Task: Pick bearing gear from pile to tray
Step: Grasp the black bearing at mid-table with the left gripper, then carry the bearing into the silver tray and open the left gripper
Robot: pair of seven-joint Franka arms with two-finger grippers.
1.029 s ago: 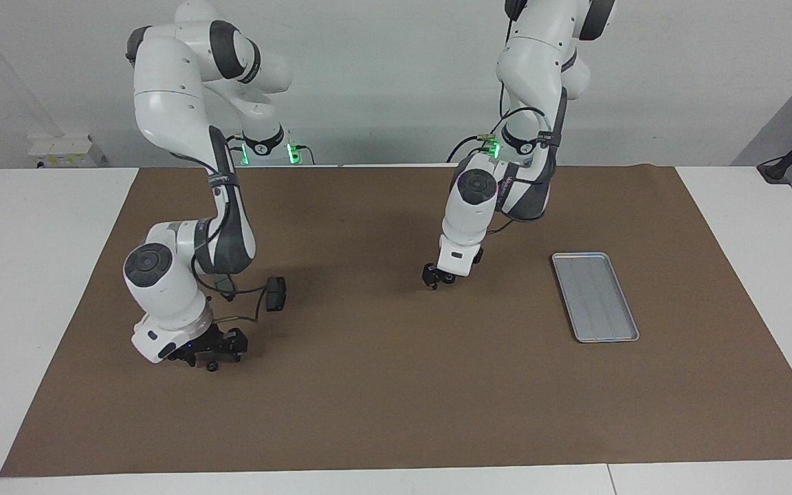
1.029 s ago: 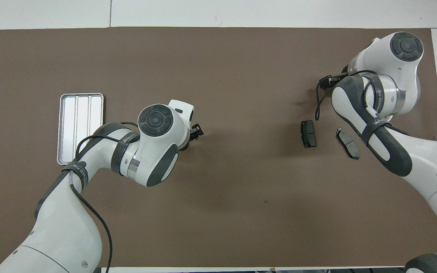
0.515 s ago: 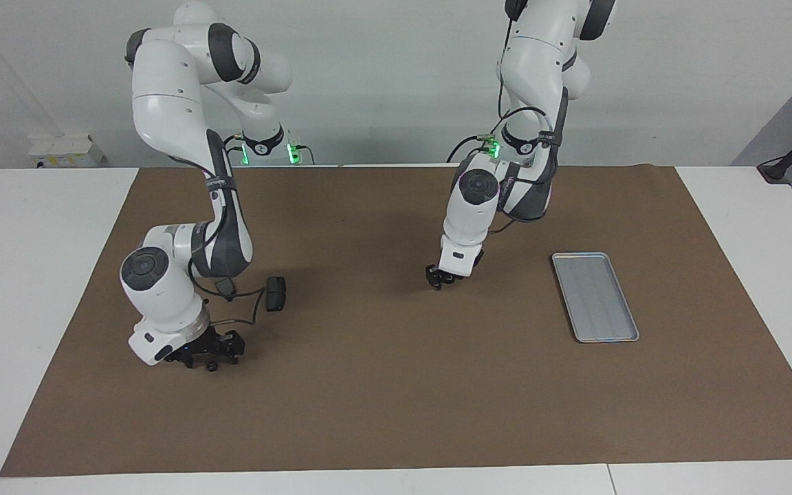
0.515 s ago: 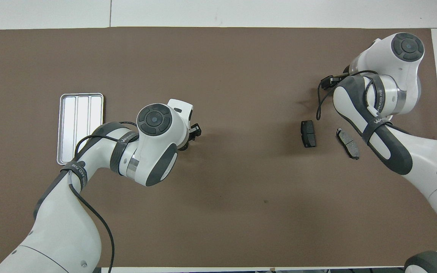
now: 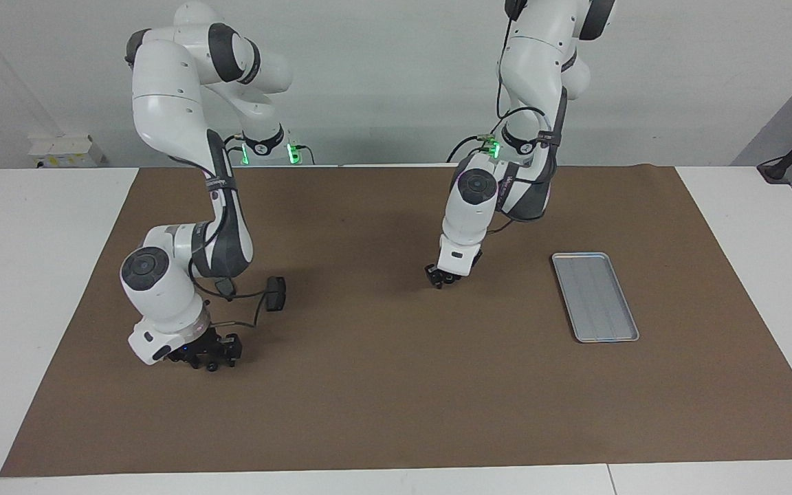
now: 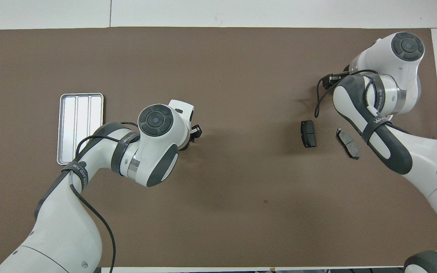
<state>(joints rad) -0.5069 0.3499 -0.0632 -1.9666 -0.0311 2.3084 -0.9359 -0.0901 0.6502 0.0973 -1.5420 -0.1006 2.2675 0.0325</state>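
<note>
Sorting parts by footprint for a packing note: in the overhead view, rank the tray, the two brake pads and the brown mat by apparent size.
1. Brown mat
2. Tray
3. The darker brake pad and the greyer brake pad look about alike; I would not rank them.

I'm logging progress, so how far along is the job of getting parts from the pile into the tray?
Nothing looks done yet: the tray is bare. In hand: the left hand is low over the mat mid-table, and the right hand is down at a small black piece at its end; a grip isn't clear on either. Left: two brake pads lie on the mat, and every part has yet to reach the tray.
</note>
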